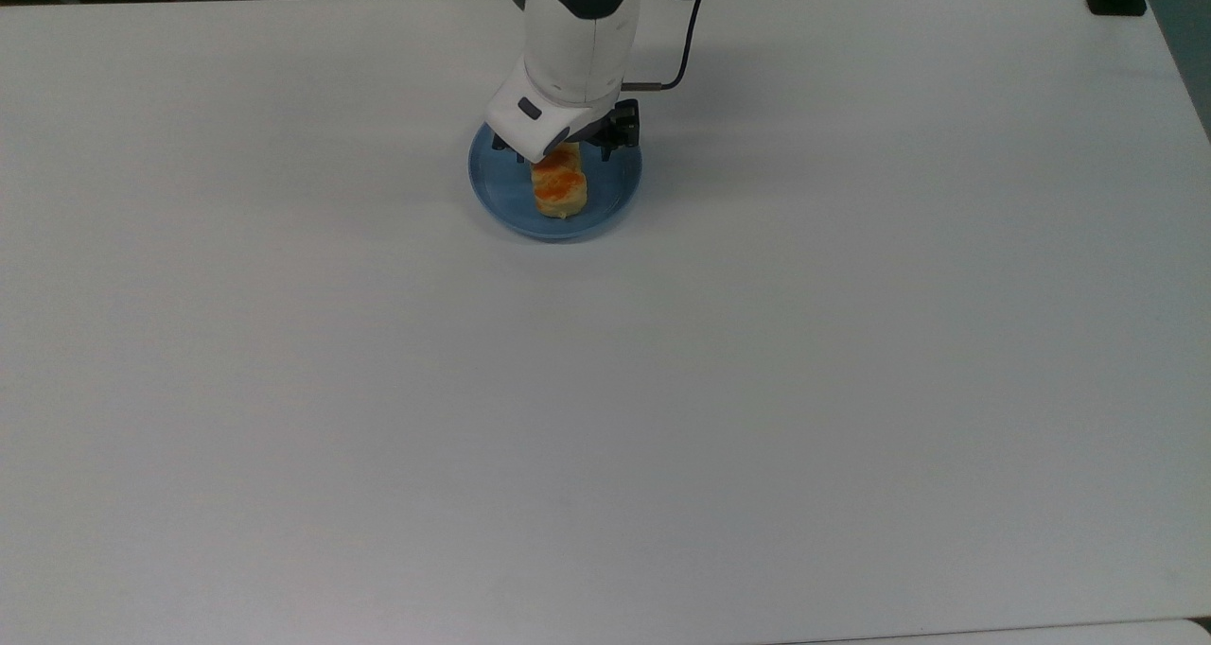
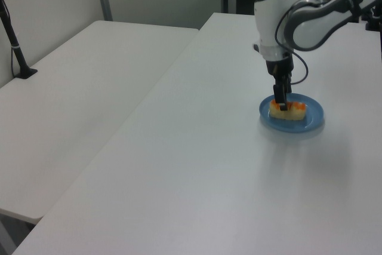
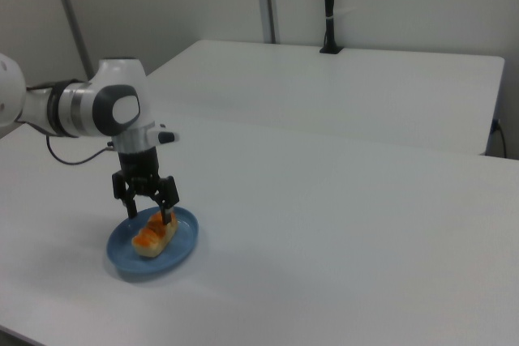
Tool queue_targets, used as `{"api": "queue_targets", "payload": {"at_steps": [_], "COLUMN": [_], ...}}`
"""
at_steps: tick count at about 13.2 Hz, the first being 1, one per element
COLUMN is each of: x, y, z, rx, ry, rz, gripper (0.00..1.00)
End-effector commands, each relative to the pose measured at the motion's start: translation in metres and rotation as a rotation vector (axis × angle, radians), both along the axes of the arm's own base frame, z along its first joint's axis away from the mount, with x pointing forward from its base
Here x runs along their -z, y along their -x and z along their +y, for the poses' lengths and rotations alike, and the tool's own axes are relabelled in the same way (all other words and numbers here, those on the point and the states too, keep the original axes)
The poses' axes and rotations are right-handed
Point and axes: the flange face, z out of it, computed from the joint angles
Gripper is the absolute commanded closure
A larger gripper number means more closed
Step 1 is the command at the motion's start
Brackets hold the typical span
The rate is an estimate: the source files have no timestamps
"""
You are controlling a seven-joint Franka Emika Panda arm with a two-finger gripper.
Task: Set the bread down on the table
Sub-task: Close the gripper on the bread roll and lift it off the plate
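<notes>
so right now your gripper [image 3: 149, 215] is down over the far end of the bread [image 3: 155, 234], and in the right view you can see the two black fingers [image 3: 169, 216] spread apart, one on each side of the loaf. they look open and straddling it, not squeezed shut on it. whether the pads are actually touching the sides of the bread, i can't tell.

the bread is on the blue plate [image 1: 608, 194], lying lengthwise roughly through the plate's middle, not on the table surface itself. in the top view the white wrist housing covers the upper end of the bread [image 1: 559, 187], so you only see the lower part with its orange glaze poking out below the gripper [image 1: 562, 158]. in the left view the gripper [image 2: 280, 101] comes straight down onto the bread [image 2: 293, 110] near the left view's left end of the loaf, and the plate [image 2: 312, 119] sits under both.

the plate sits on the big white table [image 1: 662, 390], up near the top view's top edge, a bit toward the top view's left of centre. you've also got a second white table [image 2: 83, 88] alongside in the left view, with a black post [image 2: 14, 45] standing on it, and a black cable [image 1: 683, 44] looping off the arm's wrist in the top view.
</notes>
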Motion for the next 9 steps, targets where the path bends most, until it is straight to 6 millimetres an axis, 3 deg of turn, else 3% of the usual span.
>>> {"api": "queue_targets", "payload": {"at_steps": [1,2,7,8,9], "x": [0.025,0.035,0.034,0.028,0.023], "y": [0.013,0.014,0.013,0.014,0.016], "z": [0.000,-0.001,0.000,-0.001,-0.001], "rx": [-0.061,-0.068,-0.068,-0.067,-0.064], "ry": [0.023,0.028,0.028,0.029,0.031], "rz": [-0.012,-0.006,-0.012,-0.013,-0.004], "gripper": [0.00,0.05,0.63,0.69,0.70]}}
